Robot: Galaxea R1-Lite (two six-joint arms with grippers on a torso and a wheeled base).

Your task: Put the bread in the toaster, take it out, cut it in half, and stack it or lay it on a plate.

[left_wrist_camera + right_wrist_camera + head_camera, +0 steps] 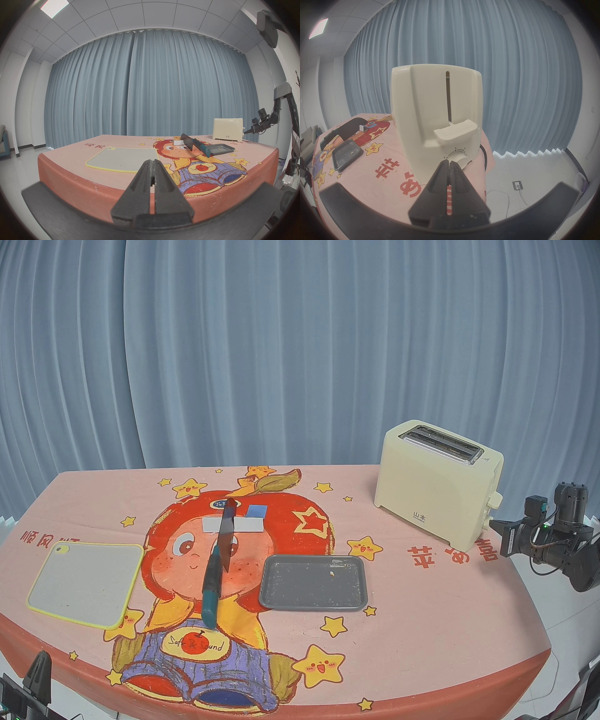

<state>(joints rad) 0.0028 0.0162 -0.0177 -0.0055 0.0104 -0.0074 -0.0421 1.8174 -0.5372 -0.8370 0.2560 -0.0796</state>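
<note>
The toaster [437,480] stands at the far right of the table [437,627]. Whether bread sits in its slots I can't tell. Its lever end faces the right gripper [449,164], which hovers just off it, fingers pressed together on nothing. A grey tray [312,582] lies mid-table. Just left of it is the knife [215,565], its blade across a white block [247,525]. The board [84,584] lies far left. The left gripper [153,162] hangs low before the table's near edge, clenched and empty.
</note>
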